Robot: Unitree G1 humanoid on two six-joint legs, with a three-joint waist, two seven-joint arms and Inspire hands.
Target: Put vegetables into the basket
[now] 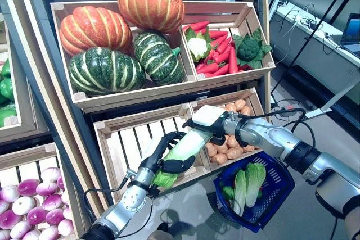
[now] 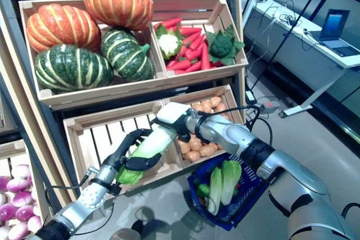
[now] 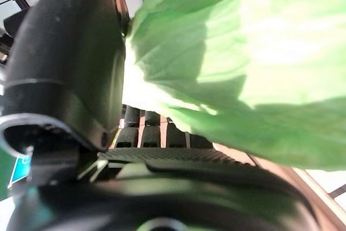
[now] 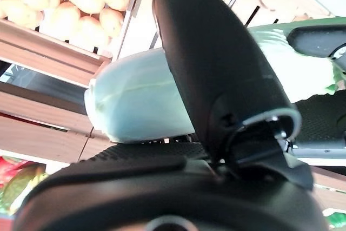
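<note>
A long pale green cabbage [image 1: 188, 143] hangs in the air in front of the stand's lower slatted crate [image 1: 132, 144]. My left hand [image 1: 160, 154] is curled round its leafy end; the leaves [image 3: 243, 52] show past my left thumb [image 3: 70, 63]. My right hand [image 1: 216, 126] is curled round its white stalk end [image 4: 135, 106], with the thumb [image 4: 216, 63] over it. The blue basket [image 1: 279, 192] stands on the floor below and to the right of my right hand. Leafy green cabbages [image 1: 247, 184] lie in it.
The wooden stand [image 1: 50, 99] with tilted crates rises right behind both hands. A crate of potatoes [image 1: 228, 147] sits next to my right hand, above the basket. A desk with a laptop [image 1: 350, 32] stands at the far right.
</note>
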